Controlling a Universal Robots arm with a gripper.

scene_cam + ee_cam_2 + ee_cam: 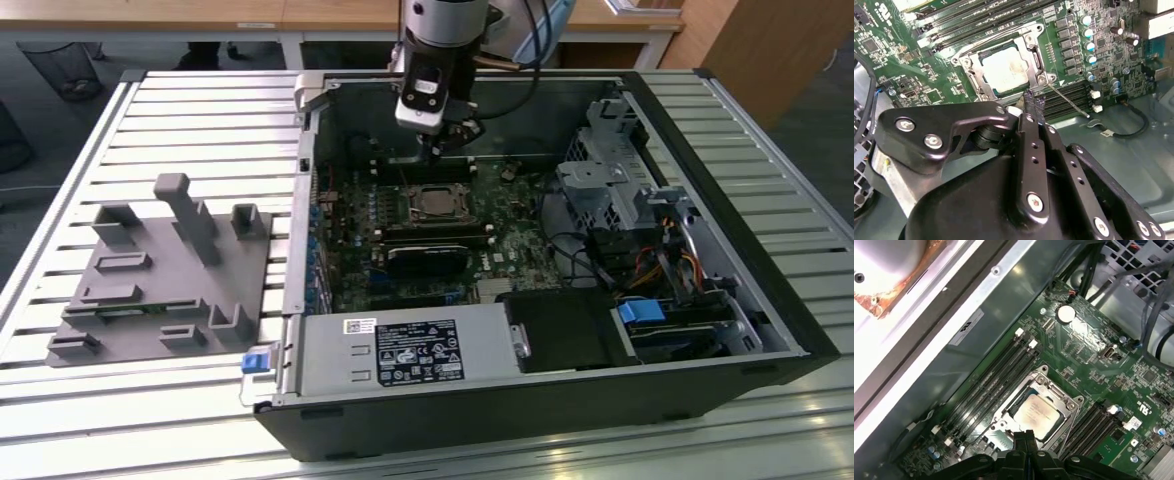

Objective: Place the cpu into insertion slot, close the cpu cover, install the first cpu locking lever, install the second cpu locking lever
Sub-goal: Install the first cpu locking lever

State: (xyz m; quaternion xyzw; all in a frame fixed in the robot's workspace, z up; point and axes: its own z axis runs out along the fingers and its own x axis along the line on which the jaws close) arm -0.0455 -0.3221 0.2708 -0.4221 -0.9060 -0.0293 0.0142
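Silvery-tan, the cpu sits in the insertion slot on the green motherboard, framed by the lowered cpu cover. The gripper hovers just beside the slot's corner, fingers pressed together (gripping nothing), near a thin locking lever.

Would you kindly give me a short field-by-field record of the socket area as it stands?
cpu: lying flat under the cover, face showing through its window
cover: down around the cpu's edges
lever: thin rod running out from the cover's corner
gripper: shut, tips beside that same corner; contact cannot be told
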